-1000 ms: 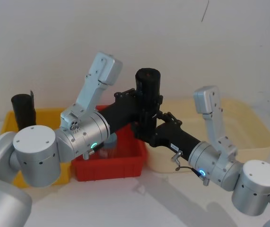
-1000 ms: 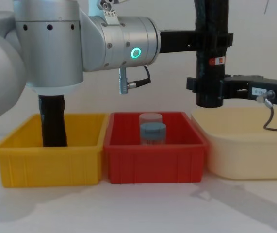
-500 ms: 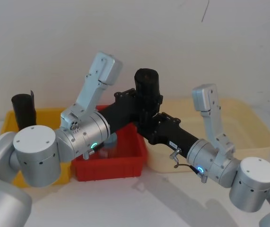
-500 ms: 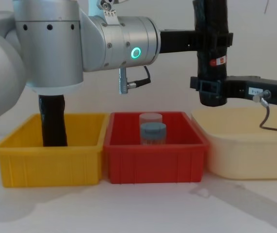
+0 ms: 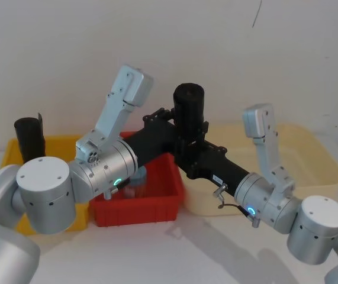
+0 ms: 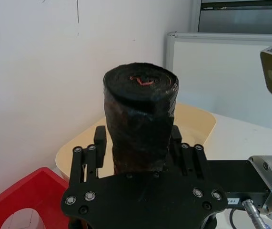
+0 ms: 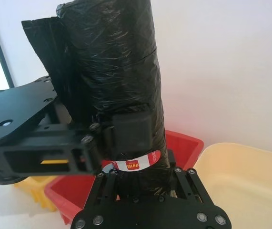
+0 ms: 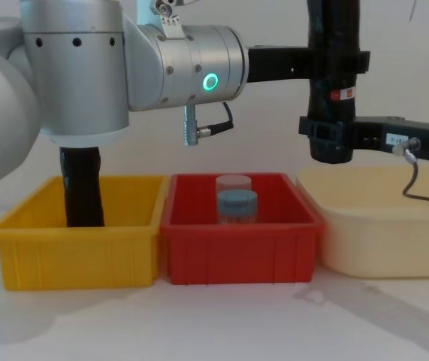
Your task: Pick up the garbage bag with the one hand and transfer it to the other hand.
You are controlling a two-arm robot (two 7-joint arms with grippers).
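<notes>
Held garbage bag [image 8: 330, 113] upright in mid-air over left edge of cream tub [image 8: 379, 226]; flanked above label [image 8: 342, 94] by left tool's opened fingers, gripped just below by right tool [image 8: 328, 134]. Noted long axis vertical; judged left release begun.

It looks like a robotics lab test cell. A bare white wall [image 5: 68, 47] stands behind a plain white counter [image 8: 222, 323]. On the counter a yellow bin [image 8: 79, 256], a red bin [image 8: 240, 259] and a cream bin [image 8: 383, 244] sit in a row. A grey-framed white partition panel [image 6: 231, 76] stands nearby.
</notes>
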